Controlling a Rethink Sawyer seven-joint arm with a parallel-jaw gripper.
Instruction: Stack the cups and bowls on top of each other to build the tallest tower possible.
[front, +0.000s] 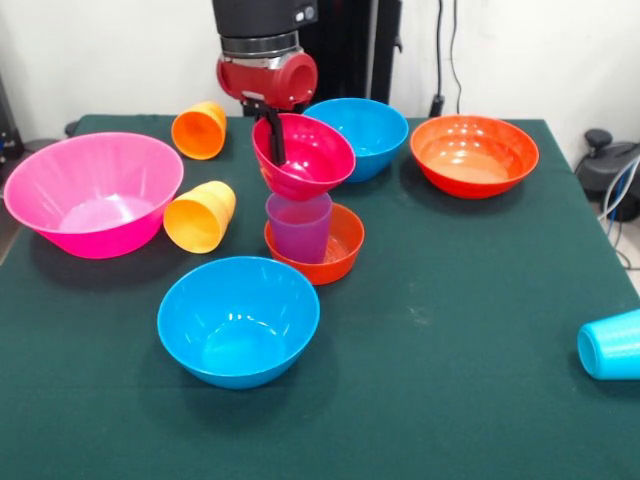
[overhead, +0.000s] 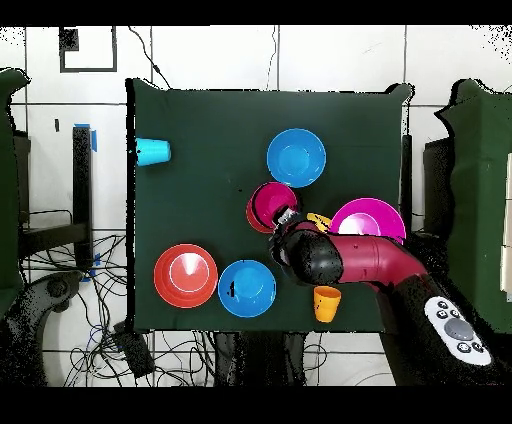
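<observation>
From the front, the gripper (front: 273, 135) pinches the rim of the small magenta bowl (front: 305, 155), holding it tilted just above the purple cup (front: 298, 226), which stands in the small orange bowl (front: 335, 245). A blue bowl (front: 238, 320) sits nearer, a yellow-orange cup (front: 200, 216) lies beside the pink bowl (front: 92, 193). Overhead, the arm (overhead: 350, 262) covers part of the pink bowl (overhead: 372, 217); the light blue cup (overhead: 153, 152) lies well apart.

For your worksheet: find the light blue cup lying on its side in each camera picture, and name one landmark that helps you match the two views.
Front view: the light blue cup lies at the right edge, near side of the table.
Overhead view: it lies at the table's upper left edge.
Shared landmark: the wide orange-red bowl, on the cup's side of the table in both.
</observation>
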